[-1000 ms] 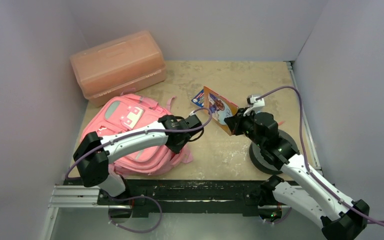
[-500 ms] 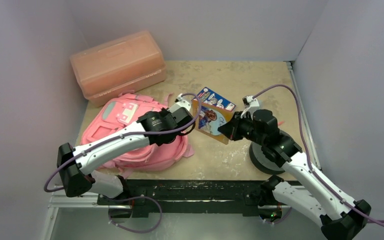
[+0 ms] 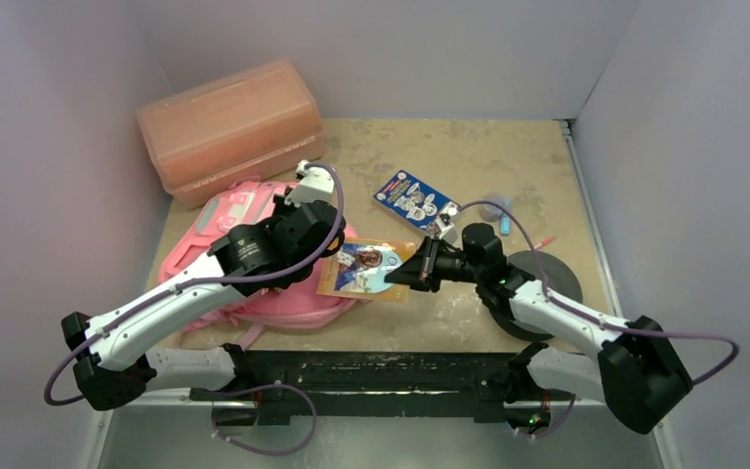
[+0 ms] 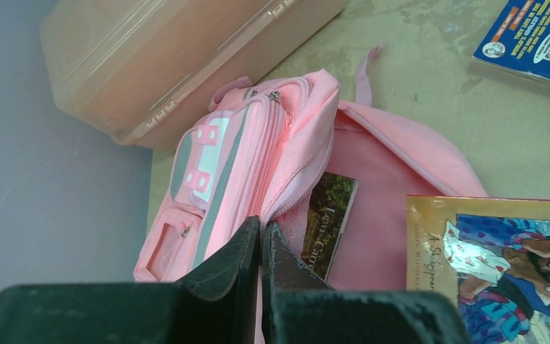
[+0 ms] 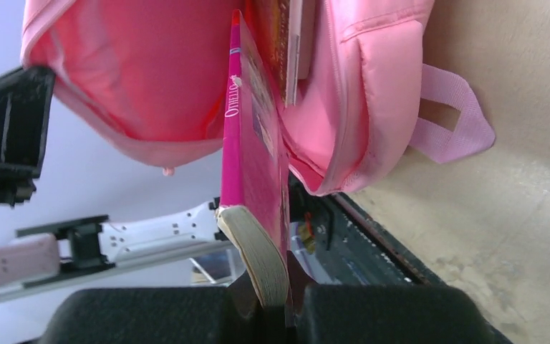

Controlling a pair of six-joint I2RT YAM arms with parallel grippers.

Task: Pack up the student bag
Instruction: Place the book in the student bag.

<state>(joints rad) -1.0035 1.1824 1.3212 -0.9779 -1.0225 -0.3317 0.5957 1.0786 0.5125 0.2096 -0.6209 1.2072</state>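
The pink student bag (image 3: 217, 220) lies at the left of the table with its main opening facing right. My left gripper (image 3: 298, 256) is shut on the bag's zip edge (image 4: 286, 168) and holds the opening apart. A dark green book (image 4: 328, 218) sits inside the bag. My right gripper (image 3: 420, 271) is shut on a gold-covered book (image 3: 366, 269) with a pink spine (image 5: 233, 122), whose far end is at the bag's mouth (image 5: 150, 79). In the right wrist view my right gripper (image 5: 276, 297) clamps the book's page edge, and another book (image 5: 290, 43) shows inside the bag.
A salmon-orange plastic box (image 3: 229, 122) stands behind the bag at the far left. A blue book (image 3: 413, 198) lies flat mid-table. A blue pen (image 3: 505, 223) and a red pen (image 3: 544, 241) lie at the right. A black disc (image 3: 552, 283) sits under the right arm.
My left gripper moved back over the bag and lifted its opening edge. My right gripper brought the gold book down and left, from upright at mid-table to lying at the bag's mouth.
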